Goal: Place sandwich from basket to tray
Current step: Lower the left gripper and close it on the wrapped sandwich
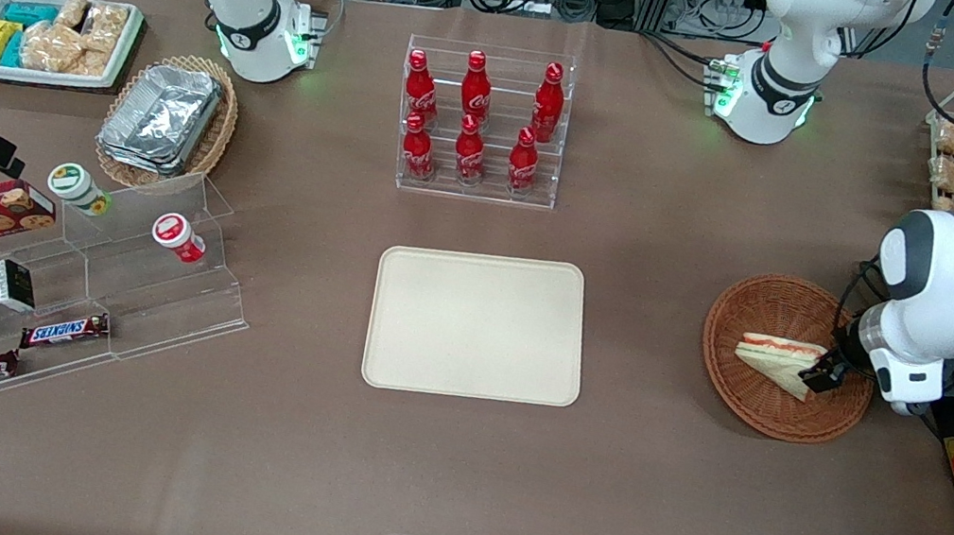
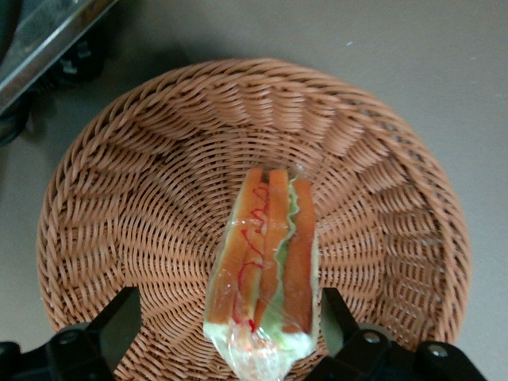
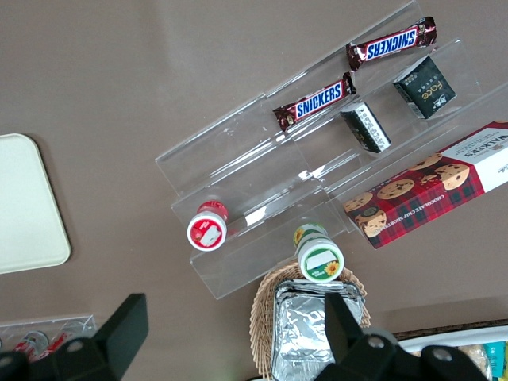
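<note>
Sandwich [image 1: 778, 361] lying in basket [image 1: 769, 299], wrapped in clear film, filling layers showing along cut edge. Basket on table [image 1: 643, 485] toward working arm's end, well apart from tray [image 1: 477, 325] at table middle. Pincer [image 1: 826, 373] above basket at sandwich's wide end, fingers [image 2: 119, 321] apart, one either side of wedge [image 2: 266, 262], gaps visible on both sides, not clamped. Rack of red bottles [image 1: 476, 119] farther from front camera than tray. Snack display stand [image 1: 82, 282] toward parked arm's end.
</note>
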Robot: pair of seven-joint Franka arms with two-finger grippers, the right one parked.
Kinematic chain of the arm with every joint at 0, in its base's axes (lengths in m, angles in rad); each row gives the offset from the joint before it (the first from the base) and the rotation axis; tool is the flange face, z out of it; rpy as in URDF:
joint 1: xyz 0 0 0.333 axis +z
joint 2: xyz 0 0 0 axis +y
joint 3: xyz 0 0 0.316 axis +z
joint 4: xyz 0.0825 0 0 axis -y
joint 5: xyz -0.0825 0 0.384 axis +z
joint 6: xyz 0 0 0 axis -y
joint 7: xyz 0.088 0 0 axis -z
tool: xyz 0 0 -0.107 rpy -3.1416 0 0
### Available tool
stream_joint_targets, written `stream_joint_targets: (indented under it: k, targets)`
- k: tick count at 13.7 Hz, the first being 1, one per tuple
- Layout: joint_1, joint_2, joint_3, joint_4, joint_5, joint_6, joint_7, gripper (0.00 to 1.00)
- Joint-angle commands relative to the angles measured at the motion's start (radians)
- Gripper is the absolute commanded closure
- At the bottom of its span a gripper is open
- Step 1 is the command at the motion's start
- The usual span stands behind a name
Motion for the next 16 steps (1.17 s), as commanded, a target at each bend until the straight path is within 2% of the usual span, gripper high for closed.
stream_joint_targets:
  k: [1,2,3,4,5,10,16]
  targets:
    - [-0.001,0.032,-0.004,-0.01,-0.009,0.055,-0.045,0.0]
    - [-0.002,0.044,-0.004,-0.01,-0.006,0.068,-0.045,0.01]
    - [-0.005,0.053,-0.004,-0.009,-0.007,0.08,-0.048,0.27]
    - [-0.01,0.053,-0.006,-0.009,-0.006,0.081,-0.05,0.69]
    - [-0.01,0.052,-0.006,-0.009,-0.006,0.081,-0.05,1.0]
    - [-0.013,0.035,-0.012,0.028,0.0,0.056,-0.047,1.0]
    - [-0.013,0.012,-0.075,0.307,0.008,-0.338,0.091,1.0]
